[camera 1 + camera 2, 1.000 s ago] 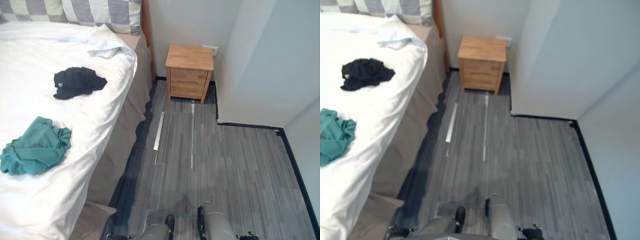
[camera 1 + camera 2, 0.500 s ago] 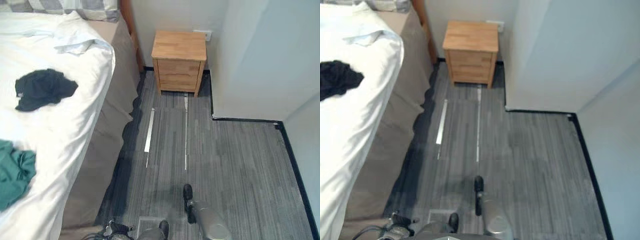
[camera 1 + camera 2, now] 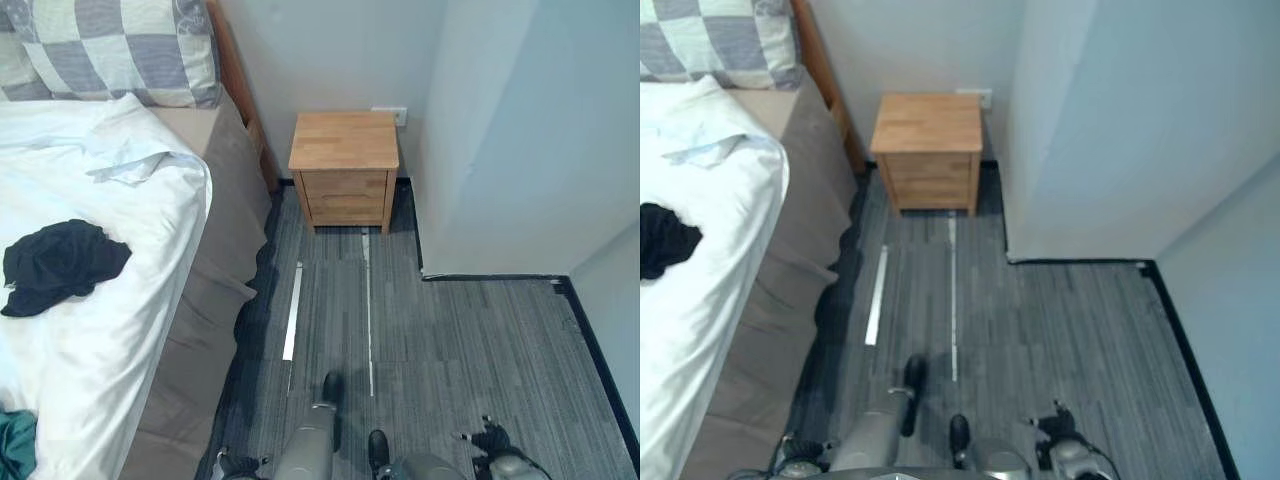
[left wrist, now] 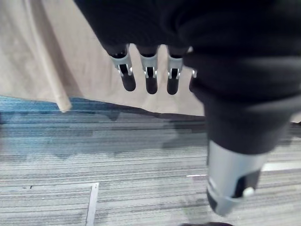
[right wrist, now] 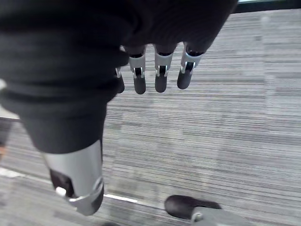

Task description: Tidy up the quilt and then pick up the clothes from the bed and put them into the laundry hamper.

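The robot is standing on the grey striped floor [image 3: 470, 330] beside the bed [image 3: 215, 270], facing the wooden nightstand [image 3: 345, 170] in the corner, so by my reading it is positioning itself for the first step, tidying the quilt, with nothing grasped yet. The left hand [image 4: 148, 70] is hanging with relaxed, straight fingers near the beige bed skirt [image 4: 42, 56], holding nothing; the right hand [image 5: 160, 70] is hanging likewise over the floor, fingers released and empty. The white quilt [image 3: 110, 290] is lying along the bed, its long axis running from the foot toward the checked pillow [image 3: 110, 50] at the headboard; its top corner [image 3: 135, 160] is rumpled and folded back just short of the pillow, near the bed's right edge. A black garment [image 3: 60, 265] is sitting crumpled on the quilt, back from the right edge, and a scrap of teal garment [image 3: 15, 450] is peeking in further toward the foot of the bed. The next move is probably calling for a turn toward the bed and a reach to that folded corner, pinching the cloth and drawing it flat toward the pillow; the clothes and the hamper would be coming after that
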Motion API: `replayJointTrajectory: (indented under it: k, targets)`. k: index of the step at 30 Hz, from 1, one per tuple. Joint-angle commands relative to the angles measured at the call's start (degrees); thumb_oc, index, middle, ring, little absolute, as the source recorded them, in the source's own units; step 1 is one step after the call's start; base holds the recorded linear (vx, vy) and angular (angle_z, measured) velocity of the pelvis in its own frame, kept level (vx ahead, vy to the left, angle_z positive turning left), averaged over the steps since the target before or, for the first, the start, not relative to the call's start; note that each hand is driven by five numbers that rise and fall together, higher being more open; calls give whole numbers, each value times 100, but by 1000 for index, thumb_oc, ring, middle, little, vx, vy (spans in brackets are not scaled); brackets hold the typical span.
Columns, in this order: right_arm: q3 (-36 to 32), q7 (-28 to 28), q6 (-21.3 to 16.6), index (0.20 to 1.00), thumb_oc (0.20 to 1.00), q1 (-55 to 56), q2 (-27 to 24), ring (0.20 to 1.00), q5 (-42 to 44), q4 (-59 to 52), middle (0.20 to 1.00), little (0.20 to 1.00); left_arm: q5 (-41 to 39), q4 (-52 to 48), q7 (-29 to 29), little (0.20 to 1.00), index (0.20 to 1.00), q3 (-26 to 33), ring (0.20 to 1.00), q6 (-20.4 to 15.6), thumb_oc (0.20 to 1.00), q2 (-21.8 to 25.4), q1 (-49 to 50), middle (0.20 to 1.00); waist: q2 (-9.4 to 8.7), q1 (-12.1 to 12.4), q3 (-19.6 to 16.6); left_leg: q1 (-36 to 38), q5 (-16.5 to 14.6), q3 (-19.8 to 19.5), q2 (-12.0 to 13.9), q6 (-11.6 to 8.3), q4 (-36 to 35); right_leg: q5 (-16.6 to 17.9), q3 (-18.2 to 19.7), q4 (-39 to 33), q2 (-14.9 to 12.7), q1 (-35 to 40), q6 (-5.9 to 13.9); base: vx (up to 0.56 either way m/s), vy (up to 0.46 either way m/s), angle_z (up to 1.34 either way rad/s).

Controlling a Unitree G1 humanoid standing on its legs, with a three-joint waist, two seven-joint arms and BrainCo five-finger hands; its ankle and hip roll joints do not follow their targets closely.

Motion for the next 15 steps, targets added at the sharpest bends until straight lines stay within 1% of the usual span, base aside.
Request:
replayJointTrajectory:
  k: [1, 2, 3, 4, 5, 6, 7, 8, 9, 10, 12, 13, 14, 15]
  targets:
    - [-302, -139, 14, 1000, 1000, 443, -38, 1000, 286, -104, 1000, 1000, -515, -82, 101, 1000, 1000, 105, 1000, -75, 1000, -156, 82, 1000, -96, 45, 133, 191, 632, 220, -97, 238, -95, -226, 462, 475, -65, 46, 818, 553, 228, -57]
    - [-401, -228, 89, 1000, 1000, 485, -14, 1000, 98, 7, 1000, 1000, -516, -72, 45, 1000, 1000, 304, 1000, -38, 1000, -184, 92, 1000, -106, 23, 68, 290, 416, 235, -60, 286, -56, -363, 461, 556, -185, 103, 882, 411, 216, -38]
    - [-438, -249, 117, 1000, 1000, 500, -11, 1000, -5, 78, 1000, 1000, -486, -52, 8, 1000, 1000, 346, 1000, -40, 1000, -189, 87, 1000, -93, 23, 20, 311, 423, 207, -31, 274, -88, -421, 447, 612, -237, 139, 918, 509, 301, -36]
    - [-499, -306, 190, 1000, 1000, 529, 9, 1000, -132, 263, 1000, 1000, -313, -45, -19, 1000, 1000, 336, 1000, -64, 1000, -191, 74, 1000, -80, 23, -79, 404, 358, 132, 36, 303, 92, -625, 423, 819, -392, 208, 1040, 461, 275, -23]
    - [-542, -358, 213, 1000, 1000, 556, 29, 1000, -108, 358, 1000, 1000, -202, -51, -28, 1000, 1000, 294, 1000, -91, 1000, -195, 84, 1000, -74, 37, -157, 469, 315, 92, 75, 332, 190, -751, 374, 965, -512, 269, 1128, 426, 250, -24]
    - [-559, -359, 226, 1000, 1000, 566, 39, 1000, -116, 381, 1000, 1000, -211, -55, -25, 1000, 1000, 274, 1000, -94, 1000, -194, 92, 1000, -76, 46, -186, 492, 295, 69, 79, 350, 241, -807, 353, 1036, -563, 293, 1158, 465, 265, -38]
    - [-678, -332, 117, 1000, 1000, 603, 90, 1000, 44, 464, 1000, 1000, -244, -77, -41, 1000, 1000, 253, 1000, -21, 1000, -175, 137, 1000, -94, 90, -353, 583, 240, 80, 103, 437, 460, -755, 137, 1599, -879, 332, 1350, 365, 214, -44]
    - [-698, -304, 107, 1000, 1000, 597, 101, 1000, 36, 461, 1000, 1000, -267, -80, -47, 1000, 1000, 253, 1000, -13, 1000, -168, 154, 1000, -107, 95, -386, 623, 232, 80, 94, 463, 469, -664, 94, 1753, -953, 291, 1405, 487, 334, -62]
    - [-736, -259, 58, 1000, 1000, 591, 131, 1000, -7, 405, 1000, 1000, -354, -89, -81, 1000, 1000, 238, 1000, 7, 1000, -145, 186, 1000, -79, 101, -484, 797, 185, 95, 60, 590, 428, -262, -28, 2694, -1151, 70, 1562, 406, 352, -55]
    - [-720, -260, 62, 1000, 1000, 628, 158, 1000, 46, 299, 1000, 1000, -291, -97, -102, 1000, 1000, 193, 1000, 49, 1000, -130, 205, 1000, 6, 67, -566, 995, 147, 102, 11, 711, 361, 218, -55, 3668, -1228, -338, 1578, 432, 420, -63]
    - [-672, -243, 73, 1000, 1000, 681, 182, 1000, 141, 184, 1000, 1000, -210, -109, -84, 1000, 1000, 176, 1000, 152, 1000, -117, 201, 1000, 174, 64, -585, 1122, 73, 41, 2, 812, 397, 652, -48, 4963, -1267, -1018, 1471, 287, 340, -35]
    - [-573, -197, 59, 1000, 1000, 694, 205, 1000, 206, 125, 1000, 1000, -236, -103, -39, 1000, 1000, 162, 1000, 270, 1000, -88, 179, 1000, 252, 81, -556, 1169, -37, 44, -27, 865, 584, 695, -125, 5603, -1281, -1675, 1352, 191, 235, -7]
    - [-540, -190, 76, 1000, 1000, 679, 213, 1000, 205, 112, 1000, 1000, -256, -117, -27, 1000, 1000, 169, 1000, 297, 1000, -77, 177, 1000, 248, 88, -537, 1189, -62, 78, -34, 875, 629, 723, -186, 5617, -1321, -1806, 1336, 210, 159, 1]
    - [-413, -153, 106, 1000, 1000, 589, 251, 1000, 179, 116, 1000, 1000, -347, -138, -11, 1000, 1000, 170, 1000, 363, 1000, -33, 153, 1000, 250, 117, -437, 1284, -117, 80, -42, 894, 713, 623, -346, 5336, -1328, -2069, 1245, 231, 3, 5]
